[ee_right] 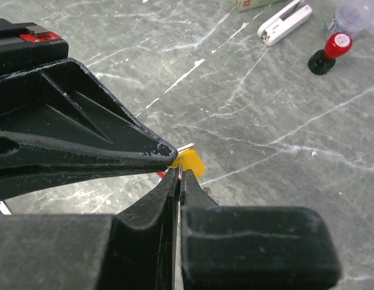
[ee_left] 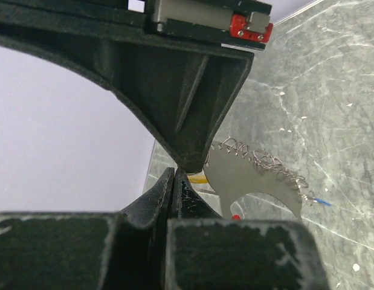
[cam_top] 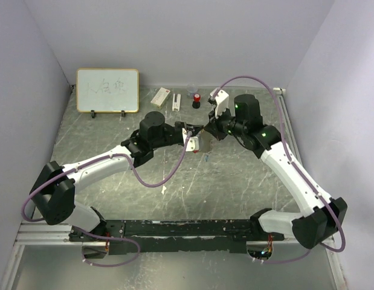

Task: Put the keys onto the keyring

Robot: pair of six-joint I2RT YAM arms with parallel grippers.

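**Both pairs shut, tip to tip above mid-bench**
Your left fingers (ee_left: 153, 202) and right fingers (ee_right: 147, 211) are each pressed together, meeting over the scuffed, grey-veined bench (ee_right: 265, 121). From the left tips the keyring (ee_left: 277, 172), a flat grey plate with wire coils along its edge, hangs towards 3 o'clock. You appear to be pinching it there to steady it. The right pair seems to nip the tan-gold key (ee_right: 191, 163), whose smooth yellowish head pokes out at 12 o'clock, offered up for threading. A blue speck (ee_left: 322, 202) by the plate's far end may be the other key, but it is too small to tell.
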